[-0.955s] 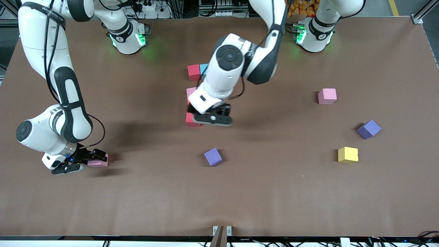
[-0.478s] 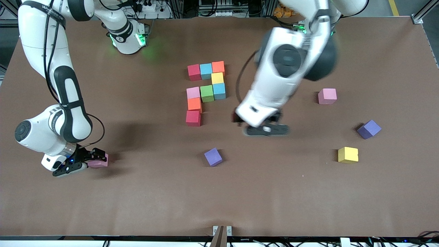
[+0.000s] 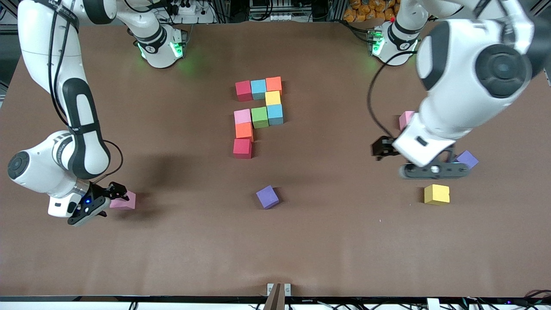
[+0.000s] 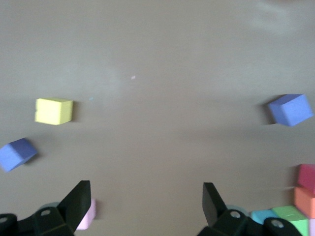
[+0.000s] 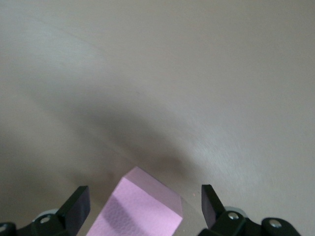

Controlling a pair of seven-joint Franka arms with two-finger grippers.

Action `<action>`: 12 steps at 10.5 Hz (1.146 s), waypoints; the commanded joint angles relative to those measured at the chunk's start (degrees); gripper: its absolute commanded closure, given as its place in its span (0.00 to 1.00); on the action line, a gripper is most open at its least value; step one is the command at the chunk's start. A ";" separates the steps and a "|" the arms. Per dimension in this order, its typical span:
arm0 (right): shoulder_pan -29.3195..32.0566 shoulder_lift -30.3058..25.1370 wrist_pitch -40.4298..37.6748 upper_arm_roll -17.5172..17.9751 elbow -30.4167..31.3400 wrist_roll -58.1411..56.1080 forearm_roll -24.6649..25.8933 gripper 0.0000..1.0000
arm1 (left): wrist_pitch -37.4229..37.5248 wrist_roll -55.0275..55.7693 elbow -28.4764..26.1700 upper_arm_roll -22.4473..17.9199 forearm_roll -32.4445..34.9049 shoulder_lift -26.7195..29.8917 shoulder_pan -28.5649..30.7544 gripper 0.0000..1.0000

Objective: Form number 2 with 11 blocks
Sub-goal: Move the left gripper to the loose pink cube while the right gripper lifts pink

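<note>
Now the left gripper [image 3: 432,165] has left the unfinished figure [image 3: 257,113] at the table's middle and hangs open near the loose pink block [image 3: 405,119], probably your next pick. Your right gripper [image 3: 112,199] hangs open just above another pink block [image 3: 124,201]. Two purple cubes [image 3: 267,196] and a yellow block [image 3: 436,194] lie around, blocking nothing.

The left hand [image 3: 432,171] has swung away from the block figure [image 3: 257,114] toward its own end of the counter, now hanging open over the purple cube [image 3: 467,159] and loose pink block [image 3: 405,119]; the right hand [image 3: 98,201] has eased slightly back from its pink block [image 3: 125,201]
</note>
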State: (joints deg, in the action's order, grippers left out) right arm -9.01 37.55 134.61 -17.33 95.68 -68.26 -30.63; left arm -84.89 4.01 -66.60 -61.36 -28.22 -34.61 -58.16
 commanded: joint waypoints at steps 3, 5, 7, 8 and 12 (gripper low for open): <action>-4.51 -1.69 -9.01 -0.07 -1.02 -13.99 5.48 0.00 | -3.51 -6.09 -10.11 4.66 7.13 9.91 4.08 0.00; -6.55 -1.16 -9.02 -1.65 -0.75 -20.04 7.06 0.00 | -5.88 -7.18 -12.14 8.26 7.13 9.74 7.52 0.00; -6.55 -1.07 -9.02 -1.57 -0.93 -22.26 13.46 0.00 | -10.62 -8.83 -14.07 12.02 12.54 9.13 8.66 0.00; -6.55 -1.07 -8.84 -1.74 -1.10 -23.40 16.97 0.00 | -10.99 -8.85 -14.60 15.70 15.01 9.04 11.46 0.00; -5.76 -0.81 -8.76 -2.97 -0.93 -30.16 18.33 0.00 | -15.97 -8.93 -26.16 17.94 15.92 12.78 12.81 0.00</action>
State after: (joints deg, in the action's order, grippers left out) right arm -15.13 37.01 125.87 -20.32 94.32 -95.40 -13.41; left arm -96.63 -3.95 -85.12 -44.45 -13.94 -26.91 -45.23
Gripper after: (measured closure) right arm 0.000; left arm 0.000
